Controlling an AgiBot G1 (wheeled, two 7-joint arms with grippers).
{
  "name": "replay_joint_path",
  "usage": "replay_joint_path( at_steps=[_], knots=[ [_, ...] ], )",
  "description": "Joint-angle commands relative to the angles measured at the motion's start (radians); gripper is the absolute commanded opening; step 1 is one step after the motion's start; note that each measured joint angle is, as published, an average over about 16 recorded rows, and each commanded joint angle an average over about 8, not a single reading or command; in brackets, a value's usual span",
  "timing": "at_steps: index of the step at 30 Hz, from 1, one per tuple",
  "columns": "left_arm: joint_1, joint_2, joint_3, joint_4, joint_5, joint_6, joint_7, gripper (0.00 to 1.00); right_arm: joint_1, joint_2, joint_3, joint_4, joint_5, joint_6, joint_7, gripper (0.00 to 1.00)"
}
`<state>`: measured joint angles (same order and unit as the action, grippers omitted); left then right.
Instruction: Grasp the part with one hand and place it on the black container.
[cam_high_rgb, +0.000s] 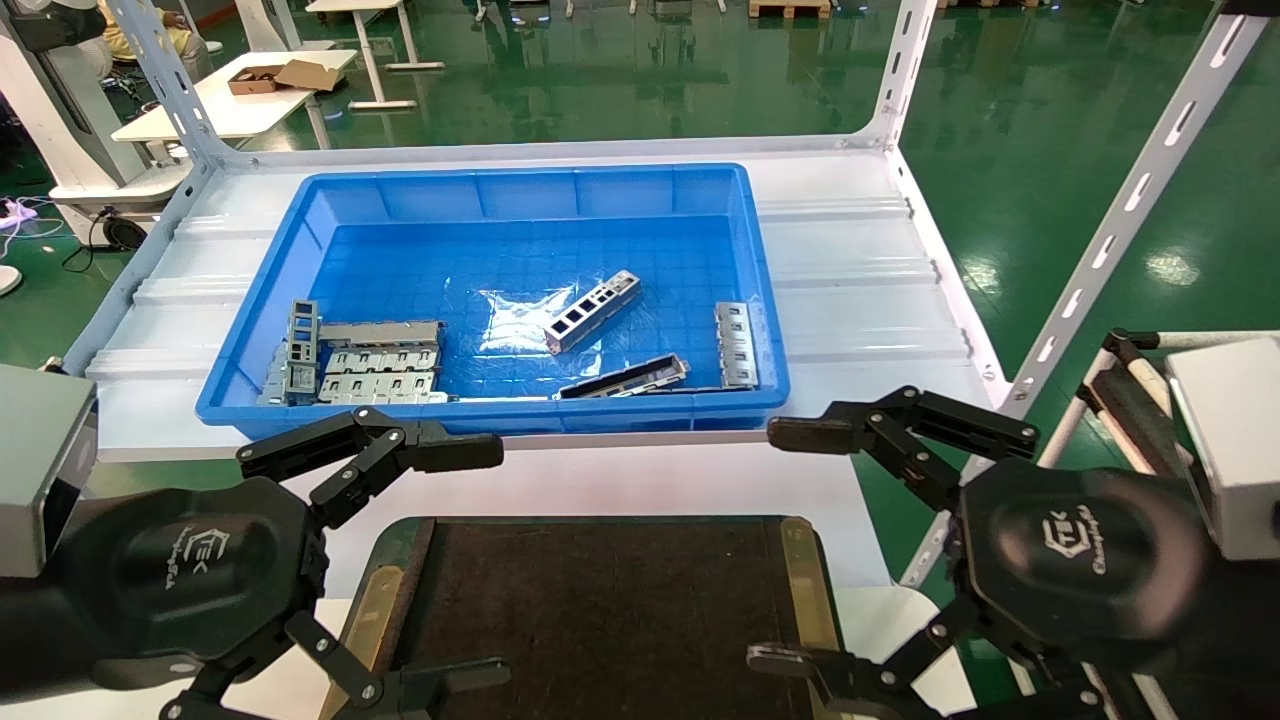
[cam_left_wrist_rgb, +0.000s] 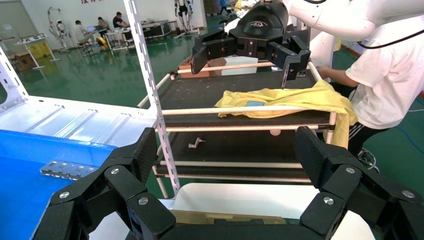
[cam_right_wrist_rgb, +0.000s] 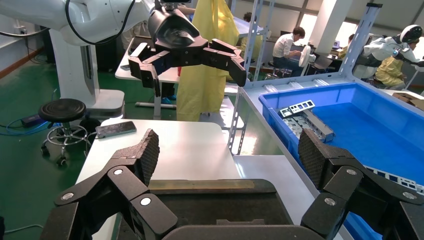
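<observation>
Above the far corners of the black container (cam_high_rgb: 600, 610), the left pincer (cam_high_rgb: 480, 560) and right pincer (cam_high_rgb: 770, 545) both hover spread wide and empty, each short of the blue bin (cam_high_rgb: 250, 330) that sits just beyond the container on the white surface (cam_high_rgb: 860, 300). The part (cam_high_rgb: 592, 311) lies tilted on the bin floor near its middle, apart from a darker channel strip (cam_high_rgb: 625, 378), a bracket (cam_high_rgb: 736, 344) by the far-right wall and stacked grey plates (cam_high_rgb: 380, 360) at the left. I judge a reach could clip the bin's near wall or close on the strip, since it lies between the container and the part.
</observation>
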<state>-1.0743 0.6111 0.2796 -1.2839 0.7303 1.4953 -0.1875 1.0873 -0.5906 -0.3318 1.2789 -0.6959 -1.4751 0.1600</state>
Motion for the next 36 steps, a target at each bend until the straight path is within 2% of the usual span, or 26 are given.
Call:
replay_joint_path(
  at_steps=[1, 36],
  knots=[
    [0.0, 0.0, 0.0, 0.0, 0.0, 0.0, 0.0, 1.0, 0.0, 0.0, 0.0, 0.0, 0.0, 0.0, 0.0, 1.0],
    [0.0, 0.0, 0.0, 0.0, 0.001, 0.0, 0.001, 1.0, 0.0, 0.0, 0.0, 0.0, 0.0, 0.0, 0.0, 1.0]
  ],
)
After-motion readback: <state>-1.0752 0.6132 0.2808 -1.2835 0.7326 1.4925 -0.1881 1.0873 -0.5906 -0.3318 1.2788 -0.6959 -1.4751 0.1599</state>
